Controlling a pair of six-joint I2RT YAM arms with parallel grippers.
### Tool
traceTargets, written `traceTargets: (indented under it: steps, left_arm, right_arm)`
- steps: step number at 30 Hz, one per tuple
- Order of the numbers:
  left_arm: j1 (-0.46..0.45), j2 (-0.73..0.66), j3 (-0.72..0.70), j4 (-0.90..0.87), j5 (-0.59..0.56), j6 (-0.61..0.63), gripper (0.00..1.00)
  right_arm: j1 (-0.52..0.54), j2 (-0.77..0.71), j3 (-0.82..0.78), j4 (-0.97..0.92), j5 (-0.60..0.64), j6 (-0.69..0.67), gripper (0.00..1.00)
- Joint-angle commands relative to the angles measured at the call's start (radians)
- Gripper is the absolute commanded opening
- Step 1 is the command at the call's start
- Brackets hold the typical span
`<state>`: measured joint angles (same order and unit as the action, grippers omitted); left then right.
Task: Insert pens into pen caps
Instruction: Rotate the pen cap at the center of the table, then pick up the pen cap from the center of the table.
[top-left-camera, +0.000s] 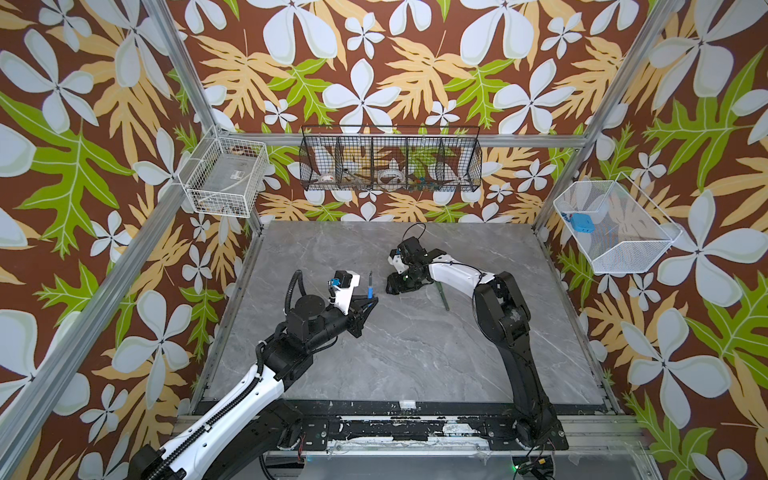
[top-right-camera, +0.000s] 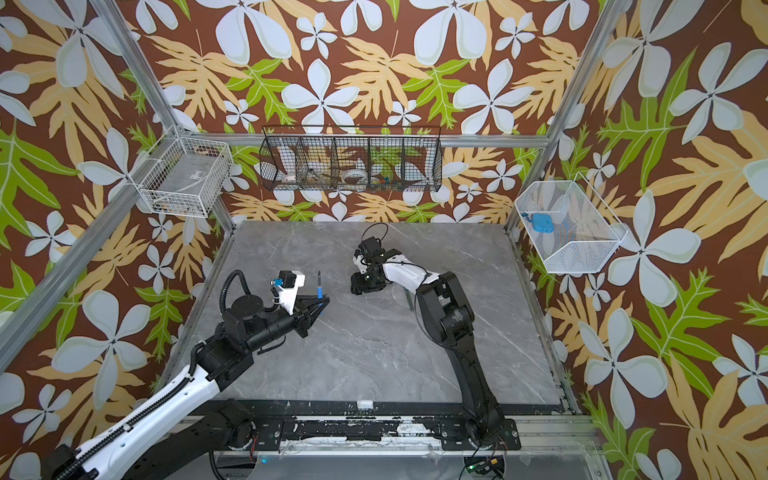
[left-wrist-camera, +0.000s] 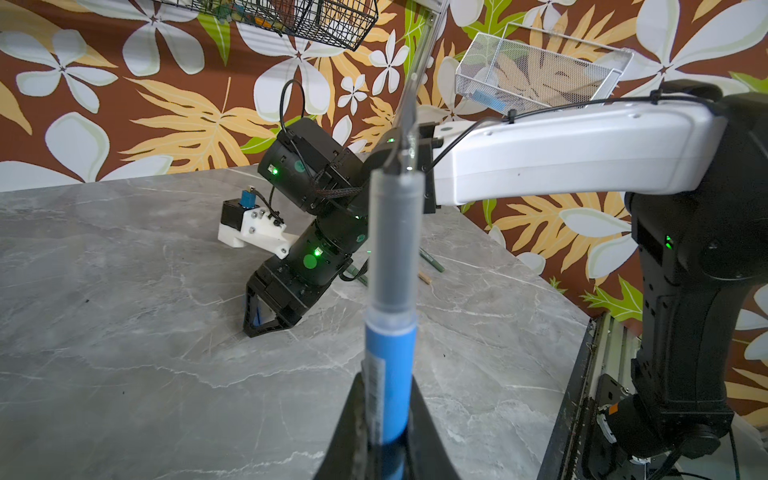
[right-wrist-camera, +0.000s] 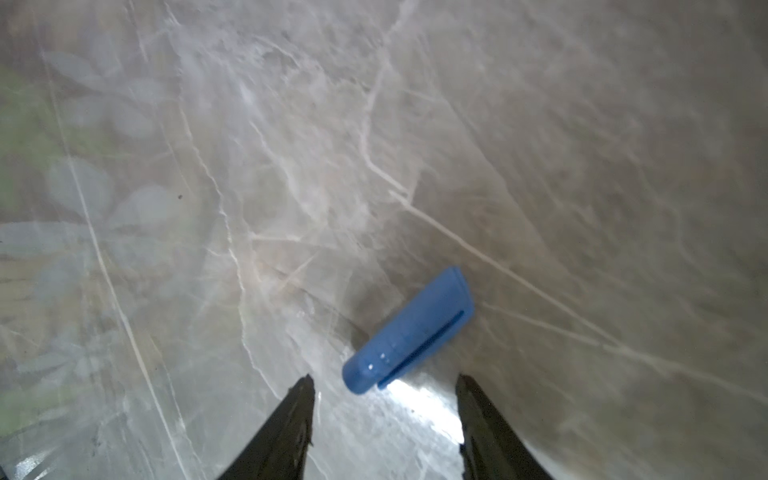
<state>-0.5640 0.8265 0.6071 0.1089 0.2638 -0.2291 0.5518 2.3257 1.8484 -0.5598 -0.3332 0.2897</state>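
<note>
My left gripper (top-left-camera: 371, 302) is shut on a blue pen (top-left-camera: 370, 286), which sticks up out of the jaws with its grey tip end away from the wrist. In the left wrist view the blue pen (left-wrist-camera: 390, 374) fills the middle, clamped between both fingers. My right gripper (right-wrist-camera: 384, 380) stands open, pointing down at the table, and a blue pen cap (right-wrist-camera: 409, 332) lies flat just ahead of its fingertips, touching neither. In both top views the right gripper (top-left-camera: 392, 287) hides that cap. A dark green pen (top-left-camera: 443, 297) lies partly under the right arm.
The grey marble table (top-left-camera: 415, 353) carries a dark green pen (left-wrist-camera: 432, 262) and a tan piece (left-wrist-camera: 424, 277) behind the right arm. A white wire basket (top-left-camera: 224, 176), a black wire basket (top-left-camera: 390, 158) and a white mesh basket (top-left-camera: 615, 226) hang on the walls.
</note>
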Motion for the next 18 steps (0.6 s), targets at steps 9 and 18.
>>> traceTargets:
  steps: [9,18]
  left_arm:
    - [0.003,0.012,0.0,0.027,0.006,0.006,0.0]
    - [0.003,0.013,-0.004,0.023,0.012,0.009,0.0]
  right_arm:
    - [0.033,0.109,0.136,-0.064,0.076,0.016,0.55]
    - [0.042,0.152,0.245,-0.228,0.204,-0.167,0.53]
